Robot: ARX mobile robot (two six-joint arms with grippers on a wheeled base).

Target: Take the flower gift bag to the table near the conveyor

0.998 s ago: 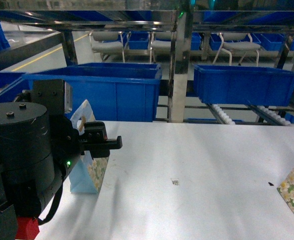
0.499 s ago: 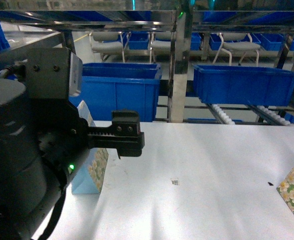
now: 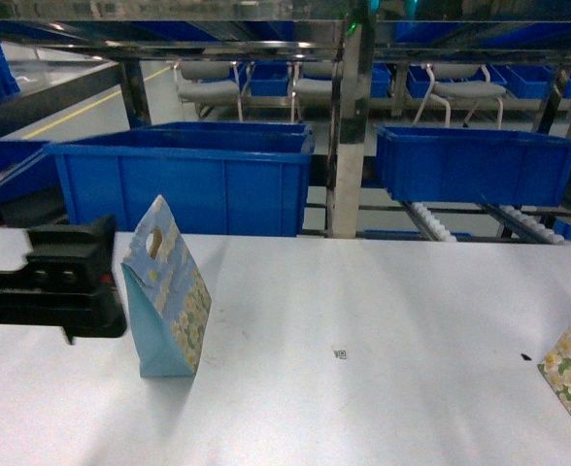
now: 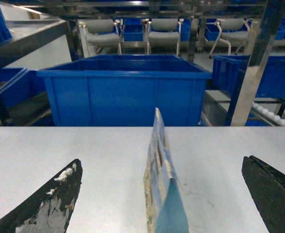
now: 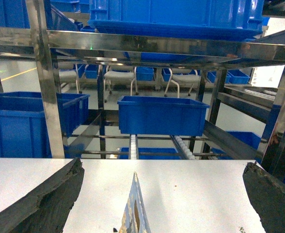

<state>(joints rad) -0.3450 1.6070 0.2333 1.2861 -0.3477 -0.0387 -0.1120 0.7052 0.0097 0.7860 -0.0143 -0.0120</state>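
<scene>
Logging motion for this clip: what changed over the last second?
The left gripper let go of the flower gift bag and drew back to the left, jaws now wide open. The bag stays upright on the table in the same spot; the blue bins did not move.

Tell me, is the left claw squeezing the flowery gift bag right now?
No: in the left wrist view the left gripper has its fingers spread wide, and the flower gift bag stands free between them on the table.

No readable text, label or number shows anywhere.
</scene>
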